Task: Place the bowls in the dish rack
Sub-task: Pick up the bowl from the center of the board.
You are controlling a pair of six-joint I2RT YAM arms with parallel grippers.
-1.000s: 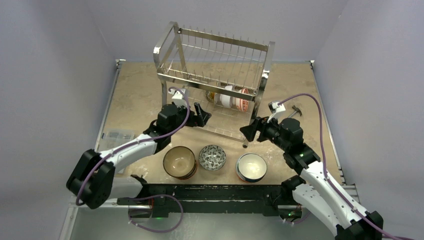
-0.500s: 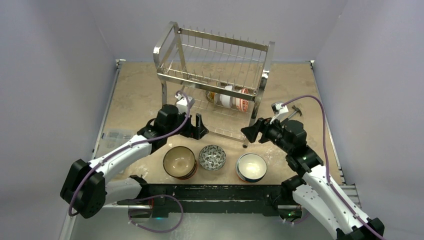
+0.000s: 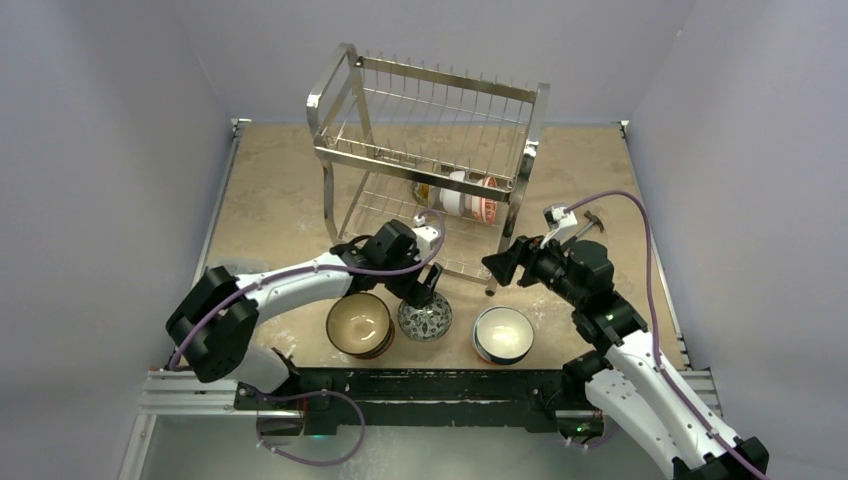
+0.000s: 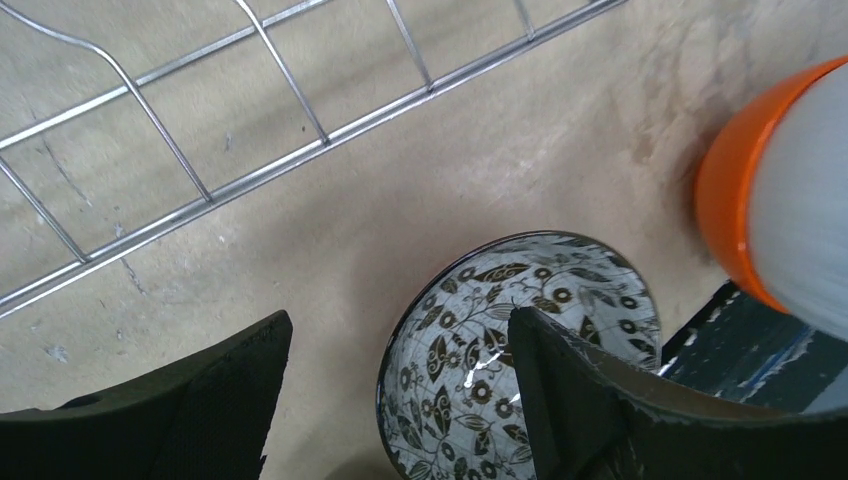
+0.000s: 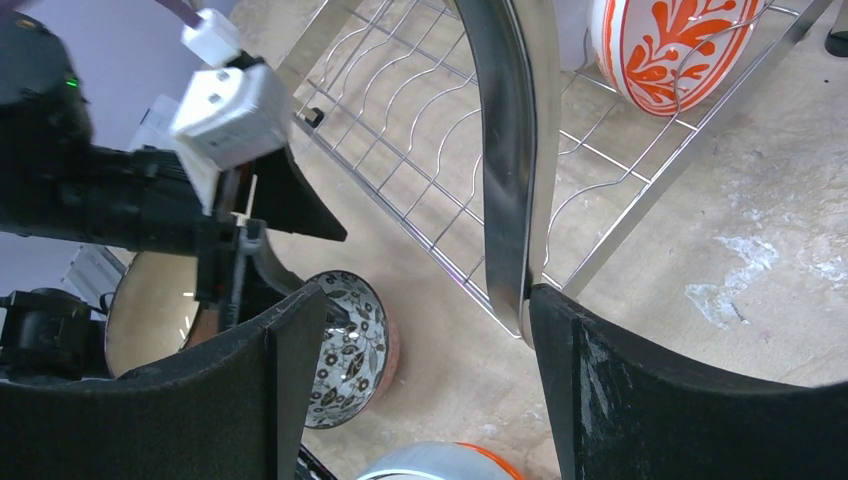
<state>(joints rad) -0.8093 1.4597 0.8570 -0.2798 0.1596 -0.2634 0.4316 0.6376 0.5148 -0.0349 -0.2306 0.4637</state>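
The dish rack (image 3: 430, 165) is already holding a few bowls (image 3: 463, 195) on its lower shelf, while several others are waiting in front of it. The left gripper (image 3: 424, 290) is hovering wide and empty over the patterned bowl (image 3: 424, 318). The right gripper (image 3: 500, 265), also wide and empty, is waiting beside the rack.

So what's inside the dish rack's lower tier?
Bowls on edge at the dish rack's lower right end: a red-patterned bowl, a white bowl, and a darker bowl mostly covered by the front rail. Others may hide behind.
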